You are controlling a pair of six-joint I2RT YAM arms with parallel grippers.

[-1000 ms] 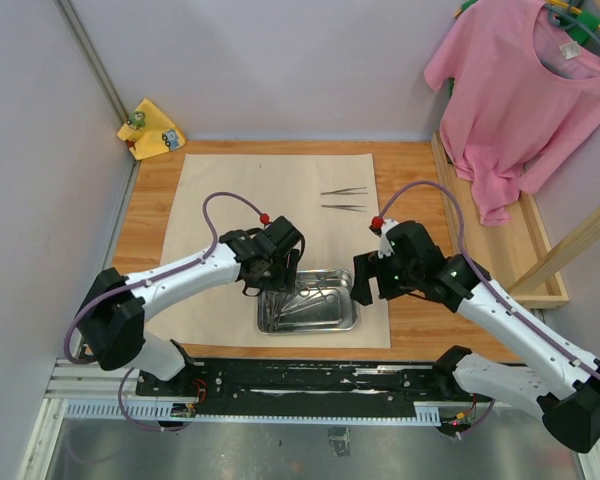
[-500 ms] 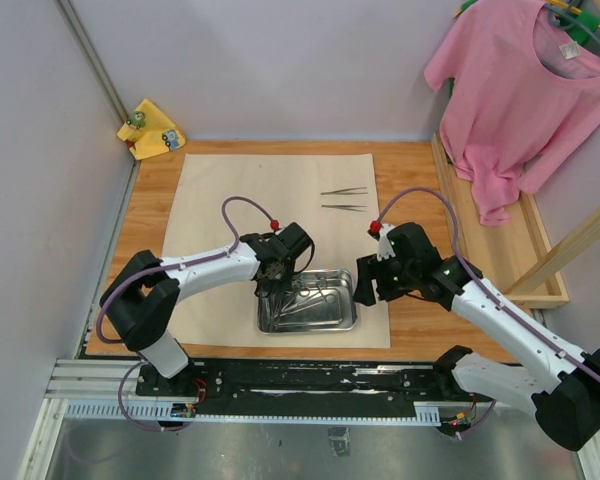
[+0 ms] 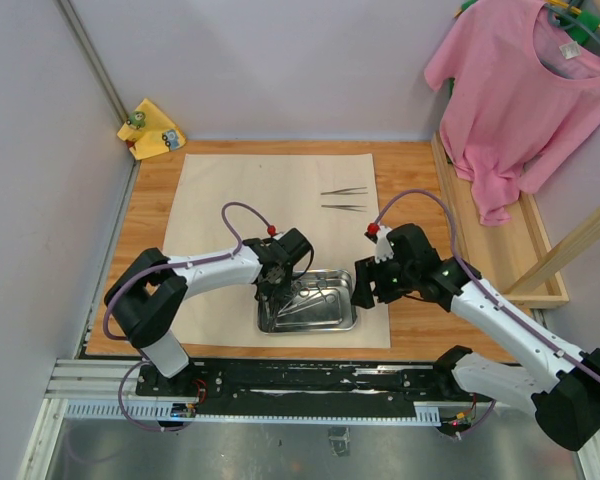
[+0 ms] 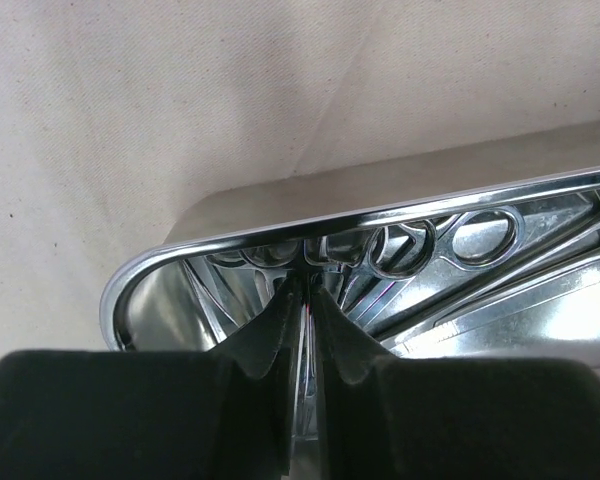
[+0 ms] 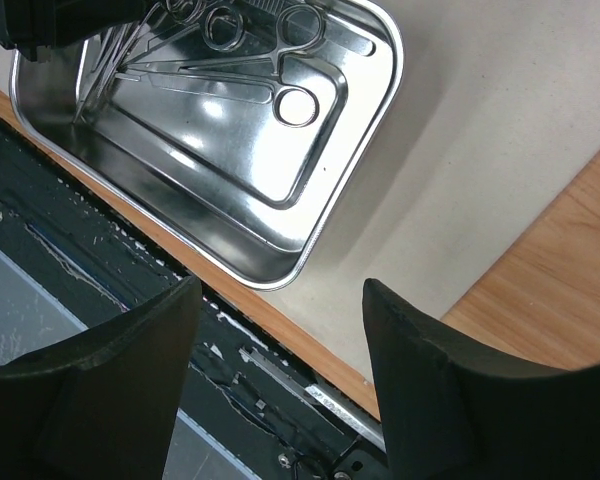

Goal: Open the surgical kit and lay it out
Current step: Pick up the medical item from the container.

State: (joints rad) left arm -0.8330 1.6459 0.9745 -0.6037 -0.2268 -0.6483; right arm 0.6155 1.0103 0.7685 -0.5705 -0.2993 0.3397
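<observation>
The beige cloth wrap [image 3: 240,190] lies spread flat on the table. Two slim tweezers [image 3: 343,191] lie side by side on its far right part. The shiny steel tray [image 3: 310,325] sits at the cloth's near edge, with ring-handled forceps [image 5: 280,60] and slim instruments inside. My left gripper [image 3: 273,292] reaches down into the tray's left end. In the left wrist view it [image 4: 308,290] is shut on a thin steel instrument, tweezers by the look, just short of the forceps rings [image 4: 485,235]. My right gripper [image 5: 280,330] hangs open and holding nothing just past the tray's right end.
A pink T-shirt [image 3: 520,90] hangs over a wooden rack [image 3: 500,240] at the right. A small yellow cloth [image 3: 152,128] lies at the far left corner. The black base rail [image 3: 310,385] runs right along the table's near edge below the tray.
My left gripper has dropped into the tray's left end and closed on a thin instrument. My right gripper has narrowed a little and edged toward the tray.
</observation>
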